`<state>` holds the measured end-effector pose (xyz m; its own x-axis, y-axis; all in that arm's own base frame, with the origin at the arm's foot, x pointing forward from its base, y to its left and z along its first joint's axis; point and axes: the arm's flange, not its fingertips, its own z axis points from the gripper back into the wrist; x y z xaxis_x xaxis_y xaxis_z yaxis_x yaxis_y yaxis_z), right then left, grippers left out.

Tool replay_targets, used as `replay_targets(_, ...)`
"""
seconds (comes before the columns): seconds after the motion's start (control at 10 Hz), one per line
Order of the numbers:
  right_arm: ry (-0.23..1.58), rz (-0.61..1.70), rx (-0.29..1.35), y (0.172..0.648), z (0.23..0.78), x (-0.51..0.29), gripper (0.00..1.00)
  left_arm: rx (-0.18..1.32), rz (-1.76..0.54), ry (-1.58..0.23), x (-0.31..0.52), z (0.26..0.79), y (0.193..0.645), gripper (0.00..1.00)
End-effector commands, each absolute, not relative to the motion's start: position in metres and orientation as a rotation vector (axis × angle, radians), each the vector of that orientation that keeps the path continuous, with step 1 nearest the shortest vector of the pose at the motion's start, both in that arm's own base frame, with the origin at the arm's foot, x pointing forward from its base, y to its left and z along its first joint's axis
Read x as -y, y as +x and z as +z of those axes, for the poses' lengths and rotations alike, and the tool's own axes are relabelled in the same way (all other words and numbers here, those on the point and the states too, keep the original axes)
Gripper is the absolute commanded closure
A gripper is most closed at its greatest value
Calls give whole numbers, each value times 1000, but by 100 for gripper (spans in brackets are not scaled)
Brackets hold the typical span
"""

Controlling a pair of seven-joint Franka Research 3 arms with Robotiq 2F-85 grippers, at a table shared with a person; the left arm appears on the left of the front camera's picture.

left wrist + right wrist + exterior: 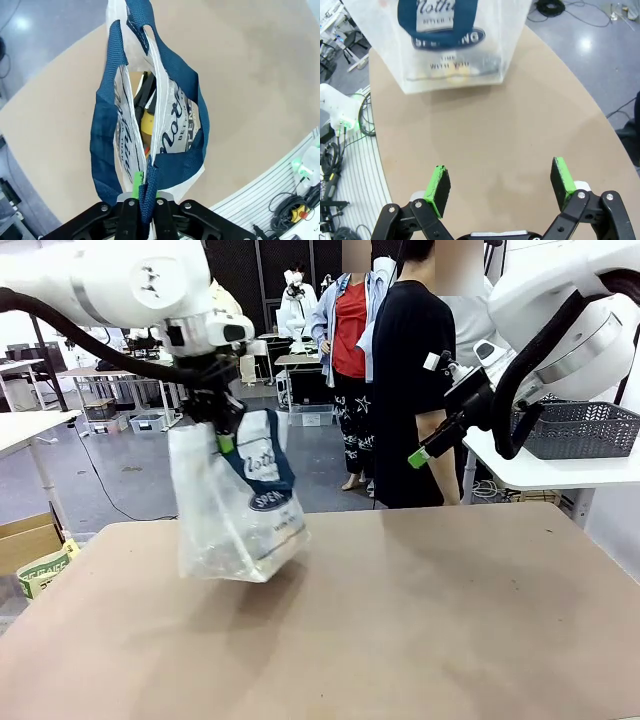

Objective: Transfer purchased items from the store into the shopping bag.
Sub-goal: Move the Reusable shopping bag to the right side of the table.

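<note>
The shopping bag (pixel 240 515), translucent white plastic with navy straps and an oval logo, hangs at the table's left with its bottom just at the tabletop. My left gripper (pixel 222 435) is shut on a navy strap handle (pixel 145 197) at the top of the bag. Looking down into the bag (pixel 150 125), I see yellow and dark items inside. The bag (pixel 445 40) also faces the right wrist camera, with something yellow showing through its wall. My right gripper (pixel 420 455) hovers high at the right, open and holding nothing; its green pads (pixel 439 182) stand wide apart over bare table.
A person in black stands behind the table's far edge (pixel 430 508). A dark grey mesh basket (pixel 580 430) rests on a white side table at the right. A cardboard box (pixel 30 540) sits off the table's left. The tan tabletop (pixel 420 620) is open in front and to the right.
</note>
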<state>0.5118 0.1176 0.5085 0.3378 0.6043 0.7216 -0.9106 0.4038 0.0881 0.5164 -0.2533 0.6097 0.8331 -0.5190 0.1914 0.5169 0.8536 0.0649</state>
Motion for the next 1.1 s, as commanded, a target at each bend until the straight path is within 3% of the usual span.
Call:
replay_targets(0.0,541,1043,663,514,509,-119,0,255,-533,91,221,628,510,100)
replay_targets(1.0,541,1043,663,514,509,-119,0,175,-272,171,56,594,455,100)
